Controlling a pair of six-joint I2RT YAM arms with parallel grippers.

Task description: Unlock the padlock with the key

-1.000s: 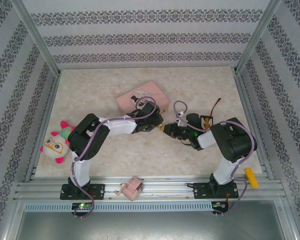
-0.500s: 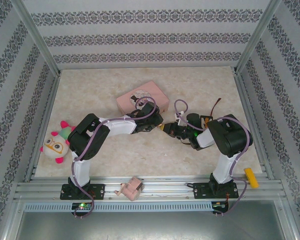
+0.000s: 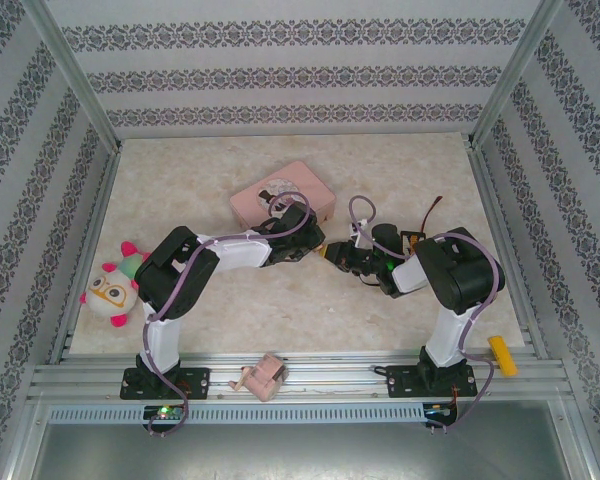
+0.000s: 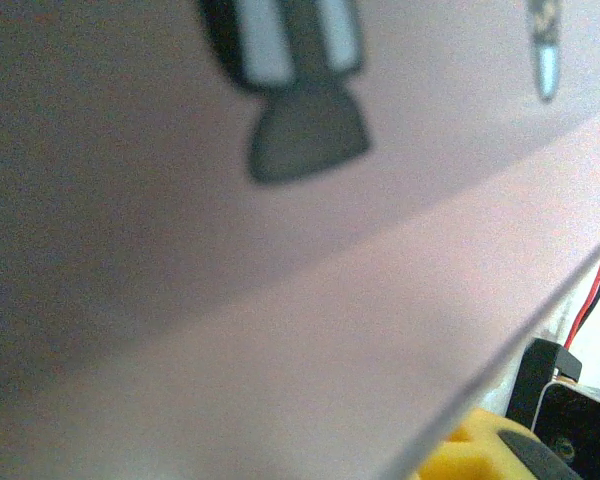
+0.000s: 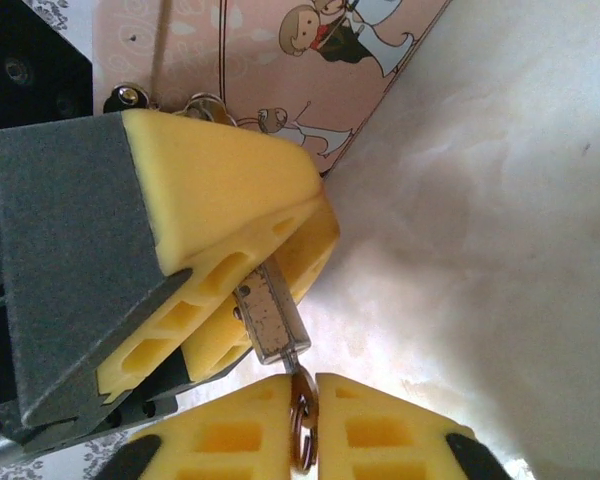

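Your left gripper (image 5: 310, 215) is clamping the padlock (image 5: 270, 320) in its foam pads, just beside the pink tin (image 5: 280, 60). Your right gripper (image 5: 302, 400) is pinching the key (image 5: 302, 440), whose tip is meeting the lock's end. If you are twisting off-axis or loosening that pinch, you are risking the key slipping out or levering the padlock free.

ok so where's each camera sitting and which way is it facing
top external: above and behind the bases, looking down on the table; left arm, right arm show.
left wrist: close against the pink tin, blurred; yellow finger pad at bottom.
right wrist: past right end effector, pinching the key, toward left end effector holding the padlock.
shared: pink tin in all three.
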